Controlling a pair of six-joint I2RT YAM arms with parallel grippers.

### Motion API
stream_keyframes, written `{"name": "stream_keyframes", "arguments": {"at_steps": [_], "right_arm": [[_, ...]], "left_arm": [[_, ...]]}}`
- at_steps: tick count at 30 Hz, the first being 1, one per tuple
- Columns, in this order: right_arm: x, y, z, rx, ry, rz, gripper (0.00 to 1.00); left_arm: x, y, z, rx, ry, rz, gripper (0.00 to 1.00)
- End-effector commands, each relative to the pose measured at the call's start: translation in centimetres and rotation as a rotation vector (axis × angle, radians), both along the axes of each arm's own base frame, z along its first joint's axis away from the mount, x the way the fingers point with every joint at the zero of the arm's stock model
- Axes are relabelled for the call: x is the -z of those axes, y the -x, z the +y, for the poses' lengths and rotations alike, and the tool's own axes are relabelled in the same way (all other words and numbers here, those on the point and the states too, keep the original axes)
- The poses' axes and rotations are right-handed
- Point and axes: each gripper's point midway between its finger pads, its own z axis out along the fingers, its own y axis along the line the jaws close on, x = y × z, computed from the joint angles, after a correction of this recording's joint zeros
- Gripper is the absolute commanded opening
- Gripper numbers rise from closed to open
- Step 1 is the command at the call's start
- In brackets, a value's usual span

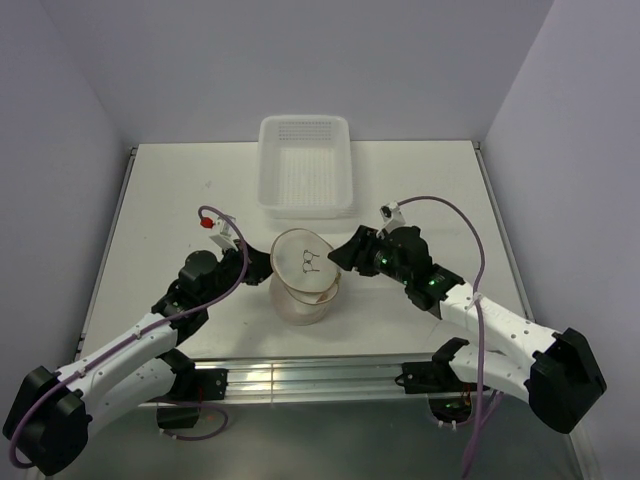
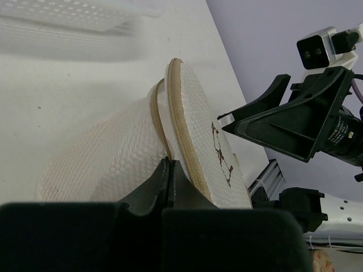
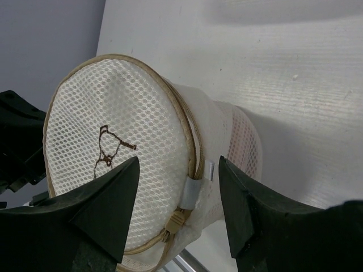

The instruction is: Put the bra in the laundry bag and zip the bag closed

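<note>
Reaching from the near edge, left gripper [image 1: 262, 268] and right gripper [image 1: 343, 258] flank the tilted laundry bag [image 1: 303, 288]. Left wrist: jaws clench the bag wall by the zip, probably bracing it. Right wrist: jaws released, straddling the zip pull [image 3: 173, 222]; the bra [image 3: 113, 102] shows pink behind the mesh.

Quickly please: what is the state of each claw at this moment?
Left claw: closed, pinching the laundry bag at its zip seam.
Right claw: open, holding nothing.
</note>
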Motion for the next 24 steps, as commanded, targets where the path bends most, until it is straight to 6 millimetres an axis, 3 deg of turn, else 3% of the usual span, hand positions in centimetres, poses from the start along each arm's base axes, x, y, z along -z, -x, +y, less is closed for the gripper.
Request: {"name": "stream_keyframes", "arguments": {"at_steps": [1,6,8,12,14,24], "right_arm": [[-0.8,-0.2,0.5,-0.010,-0.054,-0.018,0.64],[-0.3,0.3,1.0,-0.046,-0.061,0.010,0.57],[-0.1,0.4,0.8,-0.038,-0.068,0.013,0.47],[0.3,0.5,0.8,-0.041,-0.057,0.021,0.40],[0.4,0.4,0.8,-0.034,-0.062,0.023,0.29],[-1.0,0.9,0.1,-0.003,-0.131,-0.036,0.05]], "left_arm": [[-2.9,-0.4,-0.6,0.022,0.049,-0.075,0.00],[-2.8,-0.7,-0.5,0.016,0.037,-0.083,0.00],[-2.9,-0.9,-0.4,0.017,0.019,-0.090,0.00],[-3.6,-1.3,-0.3,0.007,0.023,-0.111,0.00],[-3.9,-1.5,-0.4,0.011,0.018,-0.118,0.00],[-4.2,-3.6,0.4,-0.064,-0.003,-0.117,0.00]]}}
